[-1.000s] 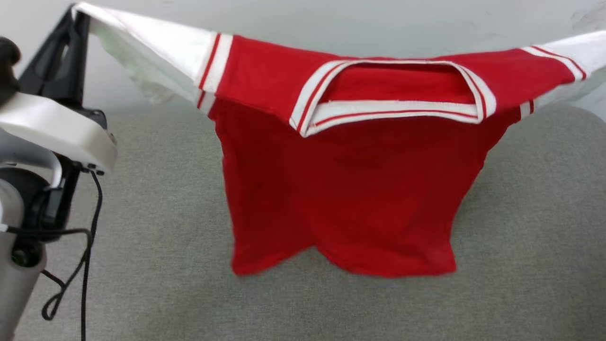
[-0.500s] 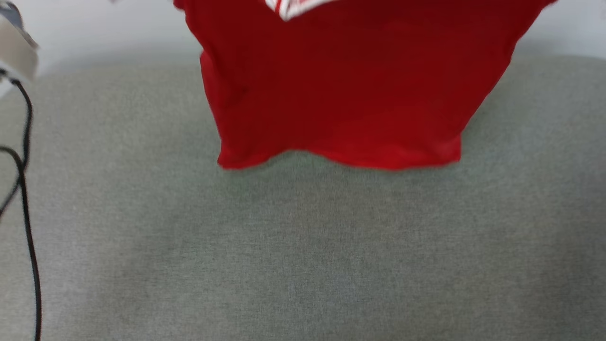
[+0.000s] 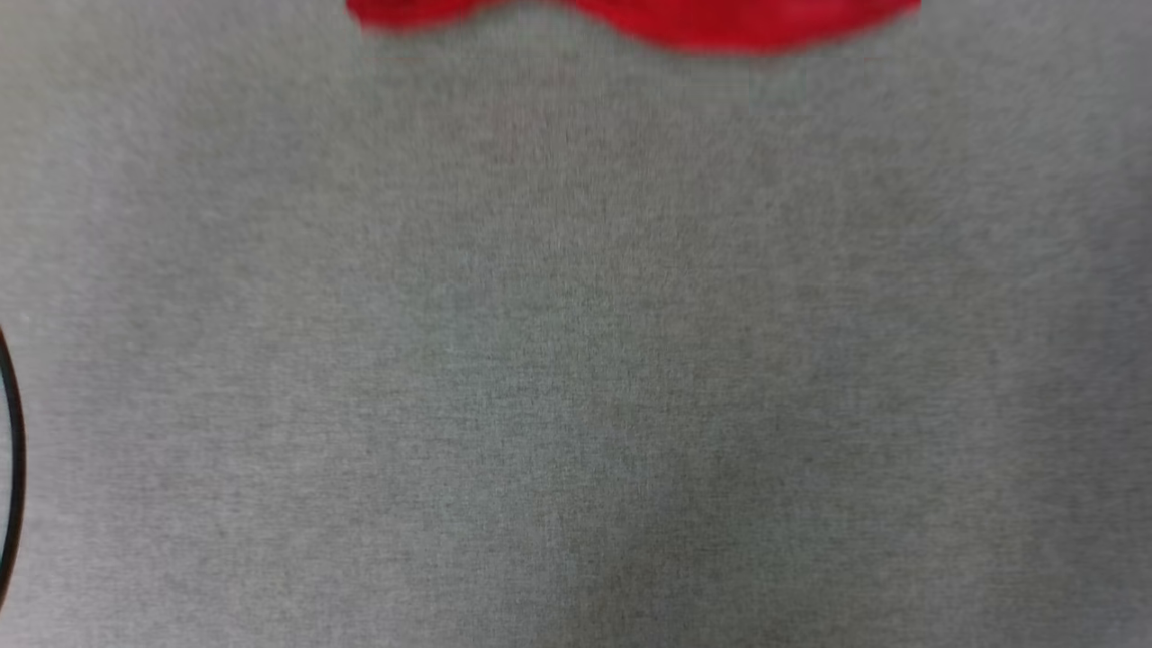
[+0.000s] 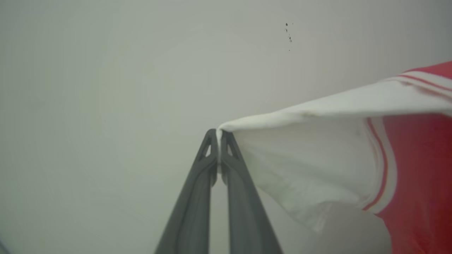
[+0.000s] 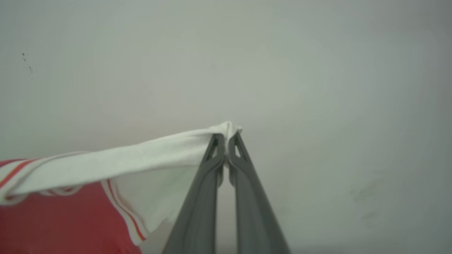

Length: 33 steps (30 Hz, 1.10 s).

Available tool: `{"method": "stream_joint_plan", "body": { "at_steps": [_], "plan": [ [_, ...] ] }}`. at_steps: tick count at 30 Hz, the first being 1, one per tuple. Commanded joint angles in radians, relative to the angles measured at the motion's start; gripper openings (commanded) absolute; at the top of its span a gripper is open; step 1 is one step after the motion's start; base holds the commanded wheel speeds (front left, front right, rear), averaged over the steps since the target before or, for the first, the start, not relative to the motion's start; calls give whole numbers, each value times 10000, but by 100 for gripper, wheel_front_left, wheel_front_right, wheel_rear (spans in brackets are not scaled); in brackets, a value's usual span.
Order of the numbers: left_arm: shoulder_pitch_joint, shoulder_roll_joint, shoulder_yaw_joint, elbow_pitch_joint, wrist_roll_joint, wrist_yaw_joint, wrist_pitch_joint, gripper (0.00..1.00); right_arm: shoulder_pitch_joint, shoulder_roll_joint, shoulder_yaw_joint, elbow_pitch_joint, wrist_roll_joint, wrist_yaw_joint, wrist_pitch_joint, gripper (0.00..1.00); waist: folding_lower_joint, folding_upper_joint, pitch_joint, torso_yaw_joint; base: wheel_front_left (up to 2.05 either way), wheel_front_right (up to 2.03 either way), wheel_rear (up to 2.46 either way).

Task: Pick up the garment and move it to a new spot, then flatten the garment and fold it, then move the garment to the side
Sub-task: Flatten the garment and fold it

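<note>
Left wrist view: left gripper (image 4: 219, 133) (right gripper (image 5: 226, 136) too) pinches one garment (image 4: 317, 158).

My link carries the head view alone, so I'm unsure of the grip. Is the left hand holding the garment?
Observer: Yes. The left hand is shut on the garment, at the tip of a white sleeve.
Operator: And the other side?
Observer: The right hand pinches the tip of the opposite white sleeve.
Operator: Is the cloth slack up there?
Observer: No. Each sleeve's upper edge runs straight from the fingertips toward the red body.
</note>
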State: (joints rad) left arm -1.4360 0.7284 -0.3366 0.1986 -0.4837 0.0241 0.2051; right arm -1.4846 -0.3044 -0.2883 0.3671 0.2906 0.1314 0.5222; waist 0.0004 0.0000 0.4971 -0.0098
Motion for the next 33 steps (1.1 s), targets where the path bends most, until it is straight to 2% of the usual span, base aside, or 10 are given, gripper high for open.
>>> {"method": "stream_joint_plan", "body": {
  "at_steps": [1,8,15,18,24,30,33],
  "plan": [
    [-352,-90,-22,299,93,-51,-168,0,-312,87,-41,183,-137,-14,-207,0,-4,0,680,37,0,0,0],
    [-2079,-829,-273,2018,516,-229,-1293,0,-1876,386,-181,1543,-736,-14,-1360,0,-4,0,1425,127,0,0,0],
    [-1912,-1402,-619,3185,548,-406,-2110,0,-1866,573,-73,2671,-761,-13,-2174,0,-4,0,1634,239,0,0,0],
    [-1327,-1596,-787,3495,479,-497,-2418,0,-1325,564,173,3034,-524,-13,-2321,0,-4,0,1521,241,0,0,0],
    [462,-1894,-1092,3766,213,-561,-2934,0,214,157,482,3409,185,-13,-2541,0,-4,0,912,290,0,0,0],
    [3041,-2212,-1256,3511,-332,-297,-3222,0,2558,-194,1051,3417,1177,-13,-2105,0,-4,0,-148,289,0,0,0],
    [4346,-2175,-1281,3159,-624,-146,-3200,0,3754,-396,1271,3265,1665,-13,-1826,0,-4,0,-702,301,0,0,0]
  ]
}}
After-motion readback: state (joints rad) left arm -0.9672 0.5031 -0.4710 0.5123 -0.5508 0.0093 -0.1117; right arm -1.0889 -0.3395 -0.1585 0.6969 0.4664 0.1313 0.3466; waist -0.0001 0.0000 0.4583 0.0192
